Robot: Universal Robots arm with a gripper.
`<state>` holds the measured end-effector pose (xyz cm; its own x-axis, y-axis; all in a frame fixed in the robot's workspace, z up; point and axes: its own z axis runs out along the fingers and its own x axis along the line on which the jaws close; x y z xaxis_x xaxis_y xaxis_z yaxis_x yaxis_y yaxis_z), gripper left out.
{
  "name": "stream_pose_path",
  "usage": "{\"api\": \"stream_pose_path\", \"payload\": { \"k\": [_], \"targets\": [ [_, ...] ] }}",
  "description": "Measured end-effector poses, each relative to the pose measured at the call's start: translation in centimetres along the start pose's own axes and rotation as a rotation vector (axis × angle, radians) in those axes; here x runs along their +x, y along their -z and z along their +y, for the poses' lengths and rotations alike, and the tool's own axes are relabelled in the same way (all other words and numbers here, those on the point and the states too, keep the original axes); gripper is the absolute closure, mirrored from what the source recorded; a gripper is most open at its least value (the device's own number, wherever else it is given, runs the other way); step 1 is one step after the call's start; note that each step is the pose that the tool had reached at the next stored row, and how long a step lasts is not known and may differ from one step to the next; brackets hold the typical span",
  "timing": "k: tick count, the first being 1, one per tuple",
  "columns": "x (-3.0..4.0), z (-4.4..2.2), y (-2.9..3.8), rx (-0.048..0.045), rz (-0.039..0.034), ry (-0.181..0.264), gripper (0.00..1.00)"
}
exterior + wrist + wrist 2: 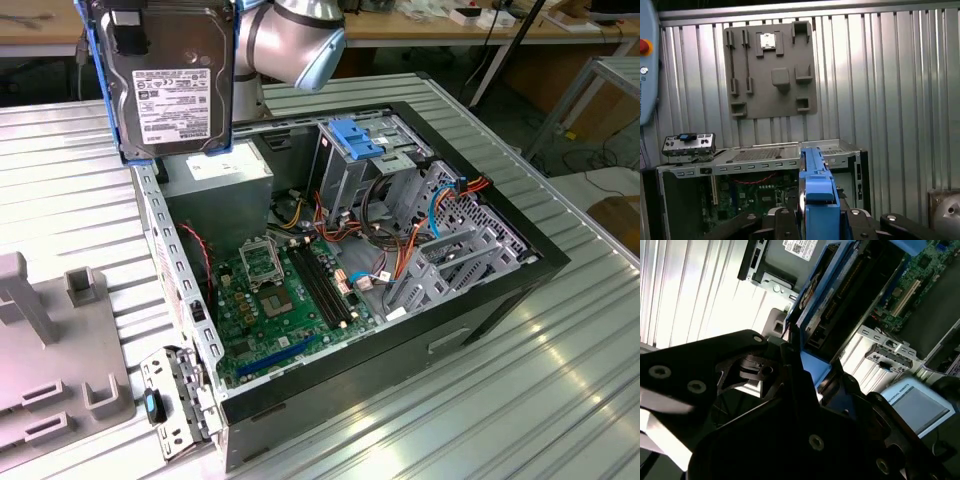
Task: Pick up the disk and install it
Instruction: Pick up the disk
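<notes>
While jaws clasp the disk (170, 75), white printed label (178, 100) outward, near open computer case (400, 365).

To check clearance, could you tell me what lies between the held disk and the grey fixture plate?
In the first wrist view, the computer case's metal rim, then bare ribbed table, lie between the disk and the fixture plate.

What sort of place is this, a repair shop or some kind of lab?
Probably a robotics lab or test workshop: an open computer case lies on a ribbed metal table, the gripper holds the disk aloft, and workbenches stand behind.
</notes>
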<state>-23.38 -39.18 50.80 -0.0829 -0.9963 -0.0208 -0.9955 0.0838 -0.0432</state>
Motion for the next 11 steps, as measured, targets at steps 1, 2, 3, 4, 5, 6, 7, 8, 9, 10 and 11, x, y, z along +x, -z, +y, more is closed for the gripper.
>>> {"api": "stream_pose_path", "payload": {
  "k": [1, 2, 3, 4, 5, 6, 7, 8, 9, 10, 11],
  "targets": [
    [-0.17, -1.07, -0.08, 0.0002, 0.0003, -0.007, 0.63],
    [-0.41, -2.44, -0.16, 0.0002, 0.0006, -0.013, 0.63],
    [-0.60, -3.31, -0.22, 0.0004, 0.0006, -0.016, 0.63],
    [-0.71, -3.73, -0.24, 0.0004, 0.0007, -0.018, 0.63],
    [-0.98, -4.75, -0.30, 0.0005, 0.0009, -0.021, 0.63],
    [-1.11, -5.29, -0.34, 0.0005, 0.0009, -0.023, 0.63],
    [-1.23, -5.80, -0.37, 0.0005, 0.0010, -0.024, 0.63],
    [-1.33, -6.28, -0.41, 0.0005, 0.0011, -0.025, 0.63],
    [-1.41, -6.61, -0.42, 0.0005, 0.0012, -0.026, 0.63],
    [-1.49, -6.96, -0.45, 0.0005, 0.0012, -0.027, 0.63],
    [-1.56, -7.27, -0.48, 0.0006, 0.0012, -0.028, 0.63]
  ]
}}
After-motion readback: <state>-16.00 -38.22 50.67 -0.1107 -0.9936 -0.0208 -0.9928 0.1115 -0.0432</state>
